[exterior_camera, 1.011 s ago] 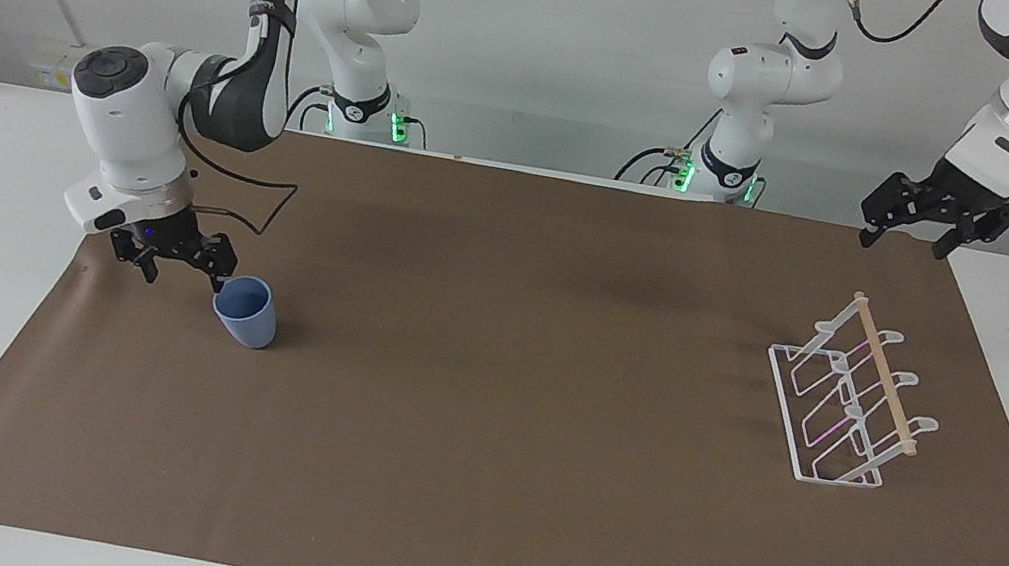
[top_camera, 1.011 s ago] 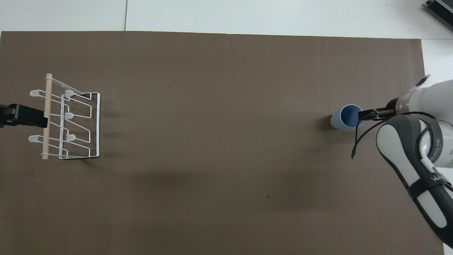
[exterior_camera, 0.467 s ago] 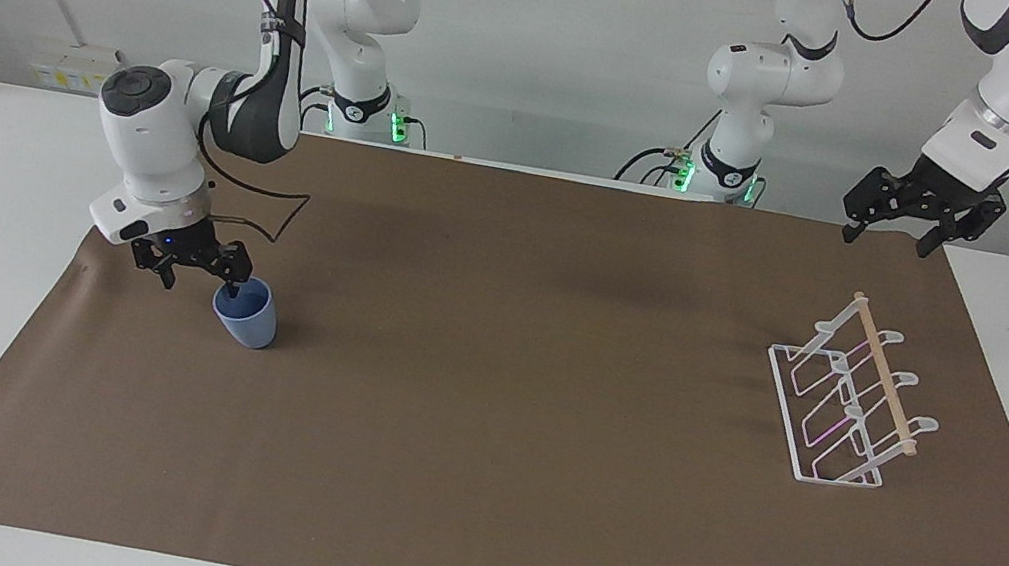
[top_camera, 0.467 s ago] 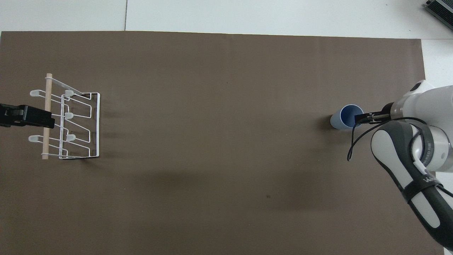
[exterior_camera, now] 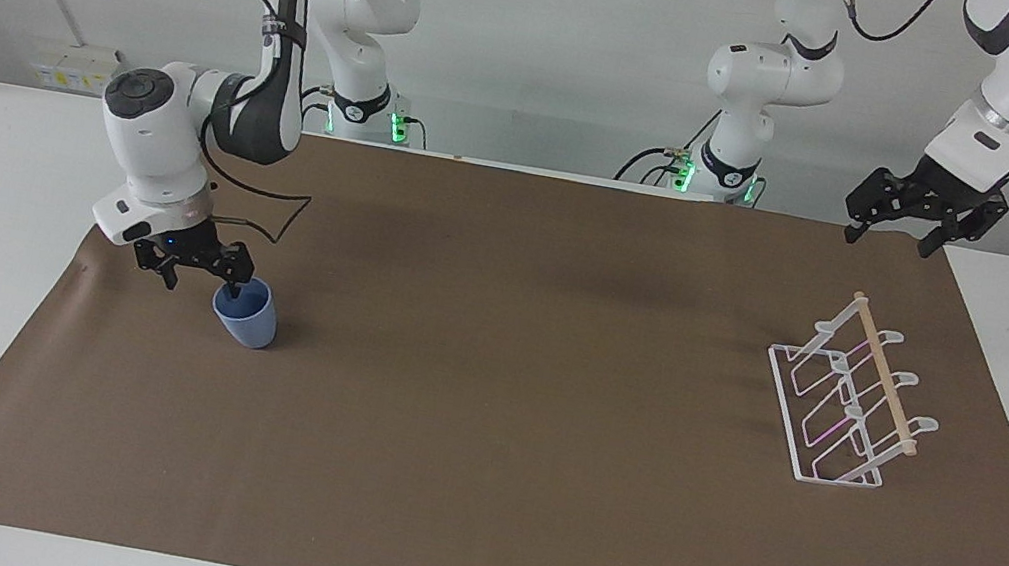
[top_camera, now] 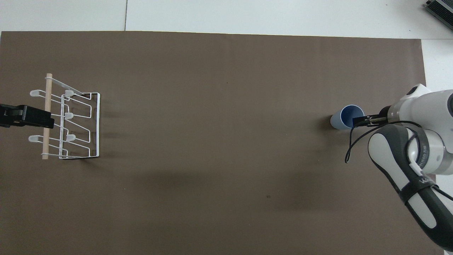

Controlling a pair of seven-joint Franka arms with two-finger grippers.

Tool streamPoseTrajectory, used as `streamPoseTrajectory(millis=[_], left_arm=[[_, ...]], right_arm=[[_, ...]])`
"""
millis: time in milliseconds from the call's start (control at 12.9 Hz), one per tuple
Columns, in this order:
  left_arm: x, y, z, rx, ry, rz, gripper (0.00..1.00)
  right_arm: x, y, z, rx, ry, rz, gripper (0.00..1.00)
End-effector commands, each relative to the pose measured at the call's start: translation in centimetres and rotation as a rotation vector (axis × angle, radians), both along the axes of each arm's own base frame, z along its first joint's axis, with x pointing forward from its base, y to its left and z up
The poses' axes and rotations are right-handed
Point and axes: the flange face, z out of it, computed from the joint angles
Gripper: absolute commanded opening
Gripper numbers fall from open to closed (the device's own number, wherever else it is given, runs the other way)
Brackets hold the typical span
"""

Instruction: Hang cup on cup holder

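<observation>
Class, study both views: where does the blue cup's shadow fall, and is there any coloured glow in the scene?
Overhead view: the cup throws a small dark shadow on the brown mat at its base, on the side toward the left arm's end. Facing view: green lights glow at both arm bases.

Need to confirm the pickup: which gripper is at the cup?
The right gripper, low at the rim of the cup. The left gripper waits raised near the cup holder.

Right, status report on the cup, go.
Right gripper open, one finger inside the cup rim, not lifted. Left gripper open, waiting above the cup holder. Cup upright on the brown mat. Path between unobstructed.
</observation>
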Motion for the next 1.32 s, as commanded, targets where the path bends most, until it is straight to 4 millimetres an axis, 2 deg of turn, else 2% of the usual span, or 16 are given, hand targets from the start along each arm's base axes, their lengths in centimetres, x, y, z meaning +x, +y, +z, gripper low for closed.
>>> streamPoseTrajectory(millis=[0, 233, 389, 622, 778, 856, 1011, 1244], left_arm=[[-1.2, -0.4, -0.1, -0.002, 0.010, 0.003, 1.00], [-1.3, -0.4, -0.4, -0.002, 0.009, 0.005, 1.00], [-1.3, -0.1, -0.6, -0.003, 0.013, 0.017, 1.00], [-1.7, -0.5, -1.2, -0.012, 0.021, 0.101, 1.00], [-1.9, -0.6, -1.7, -0.028, 0.017, 0.110, 1.00], [-2.0, -0.6, -1.8, -0.029, 0.013, 0.117, 1.00], [-2.0, -0.7, -2.0, -0.029, 0.007, 0.139, 1.00], [-2.0, -0.6, -2.0, -0.029, 0.008, 0.143, 1.00]], right_arm=[[-0.3, 0.2, -0.3, 0.009, -0.014, -0.002, 1.00], [-0.3, 0.9, -0.3, 0.016, -0.017, -0.054, 0.99], [-0.1, 1.7, -0.2, 0.019, -0.023, -0.049, 0.95], [0.1, 1.7, -0.1, 0.018, -0.042, -0.050, 0.92], [0.1, 1.7, -0.2, 0.017, -0.045, -0.050, 0.81], [0.2, 1.6, -0.1, 0.017, -0.046, -0.051, 0.79], [0.2, 1.6, -0.2, 0.016, -0.046, -0.045, 0.66], [0.2, 1.6, -0.1, 0.016, -0.047, -0.044, 0.39]])
